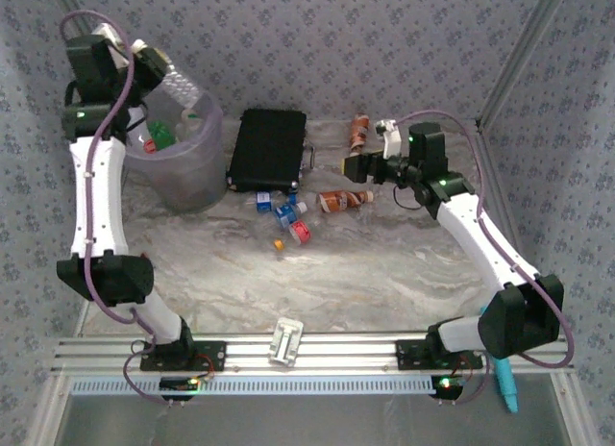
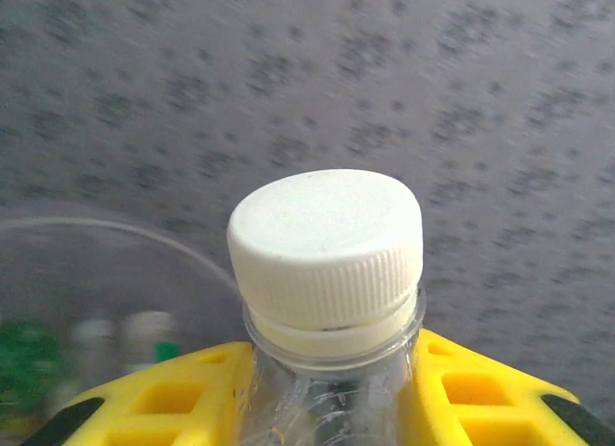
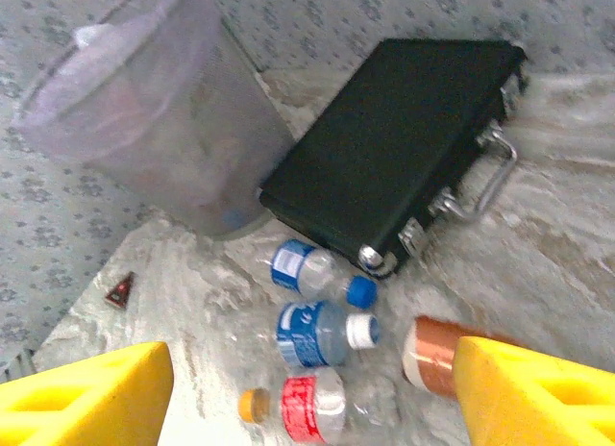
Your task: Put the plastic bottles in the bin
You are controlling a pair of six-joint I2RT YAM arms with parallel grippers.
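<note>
Top view: I am holding my left gripper (image 1: 161, 73) above the translucent pale lilac round plastic bin (image 1: 192, 177). It is clamping a clear dimpled plastic bottle (image 1: 183, 84) that tilts over the bin's rim, so I judge a release would drop it inside. A green plastic bottle (image 1: 154, 134) is already lying in the bin. My right gripper (image 1: 357, 165) is hanging well right of the bin, past the flat black rectangular case (image 1: 269, 148) just beside the bin. It is facing the loose bottles: a blue- and red-labelled cluster (image 1: 288, 215) and a brown-labelled bottle (image 1: 341, 201).

Left wrist view: this is adding the grip detail. My yellow fingers (image 2: 154, 403) are pinching the clear bottle's neck under its white ribbed screw cap (image 2: 327, 239). The bin's rim (image 2: 144, 233) is arcing low left, with blurry contents under it.

Right wrist view: my right fingers (image 3: 538, 388) are standing wide apart with nothing between them, likely readying for the next pick. Each label reads here: a blue-capped bottle (image 3: 317, 273), a white-capped blue-label bottle (image 3: 322, 333) and an orange-capped red-label bottle (image 3: 307, 408), all right of the bin (image 3: 154, 119). The brown-labelled bottle is lying farthest from it. The case's metal handle (image 3: 495, 172) is showing too.
</note>
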